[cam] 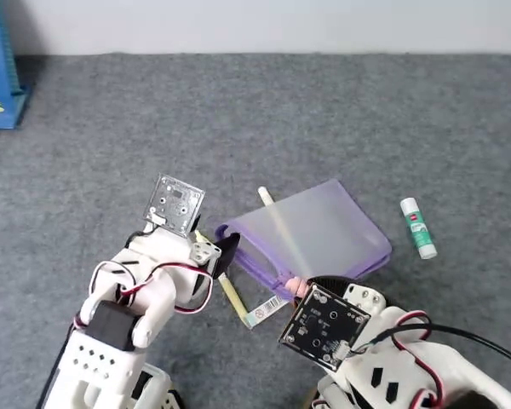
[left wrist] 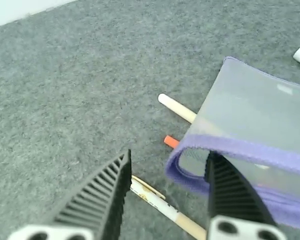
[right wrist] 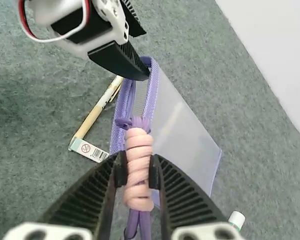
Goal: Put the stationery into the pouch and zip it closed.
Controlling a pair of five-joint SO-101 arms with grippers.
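Note:
A translucent purple pouch (cam: 319, 230) lies mid-table with its zipper edge toward the arms. My right gripper (right wrist: 137, 162) is shut on the pink zipper pull (right wrist: 138, 187) at the pouch's near end. My left gripper (left wrist: 168, 160) stands open at the pouch's other end (left wrist: 190, 167), one finger on each side of the corner. A cream pencil (left wrist: 177, 107) runs beneath or inside the pouch; I cannot tell which. An orange tip (left wrist: 171, 141) pokes out by the corner. A second pencil (cam: 237, 300) with a label lies on the carpet between the arms. A glue stick (cam: 417, 227) lies right of the pouch.
Grey carpet (cam: 111, 153) covers the table. A blue box (cam: 0, 81) stands at the far left edge. A pale wall (cam: 264, 25) runs along the back.

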